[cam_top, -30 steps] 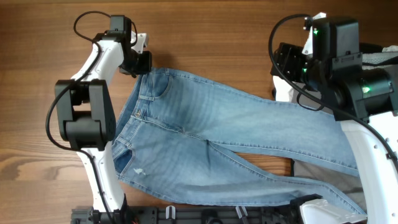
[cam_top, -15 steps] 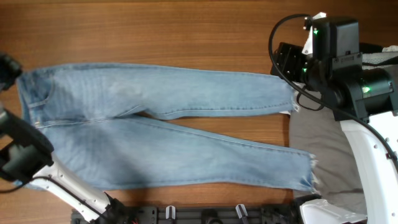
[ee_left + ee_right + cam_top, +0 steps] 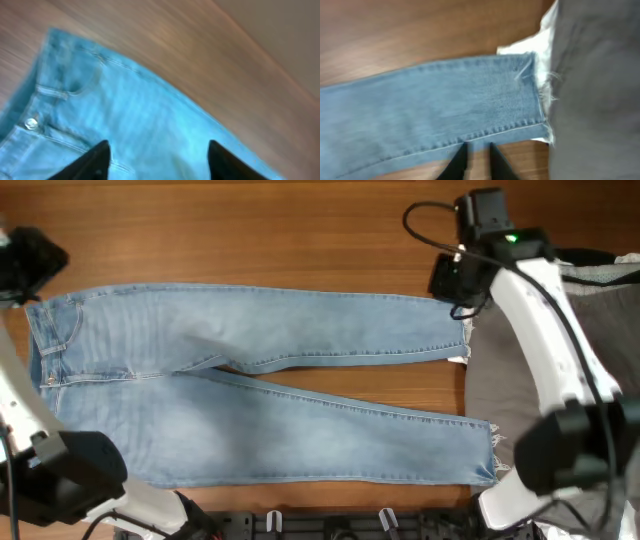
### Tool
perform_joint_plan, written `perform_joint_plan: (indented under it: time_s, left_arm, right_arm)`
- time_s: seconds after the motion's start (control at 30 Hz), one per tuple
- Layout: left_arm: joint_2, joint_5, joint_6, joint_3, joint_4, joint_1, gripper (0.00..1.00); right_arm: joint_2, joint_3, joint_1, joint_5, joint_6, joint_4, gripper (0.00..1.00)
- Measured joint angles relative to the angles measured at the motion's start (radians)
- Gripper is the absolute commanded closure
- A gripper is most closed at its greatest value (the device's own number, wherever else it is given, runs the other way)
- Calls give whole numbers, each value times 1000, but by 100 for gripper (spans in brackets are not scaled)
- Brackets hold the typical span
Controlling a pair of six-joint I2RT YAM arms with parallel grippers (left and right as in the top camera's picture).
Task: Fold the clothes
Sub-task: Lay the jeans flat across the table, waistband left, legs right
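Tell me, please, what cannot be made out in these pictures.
1. Grey trousers: overhead, the right arm and the frame edge hide most of them.
2. White garment: right wrist, only a sliver shows beside the trousers.
3. Right gripper: right wrist, fingertips blurred at the bottom edge; open or shut unclear.
4. Jeans: left wrist, motion blur smears the waistband detail.
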Motion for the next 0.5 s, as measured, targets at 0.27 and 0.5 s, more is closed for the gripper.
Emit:
perform_joint_plan:
  time_s: [0.27,0.5]
  left_arm:
    - [-3,0,8,2,-125,-130,32]
    - [-3,3,19,2,-245,-159,30]
  right_arm:
    - [322,0,-6,-127,-27,146,96]
    - [401,14,-15,-133,4,290,96]
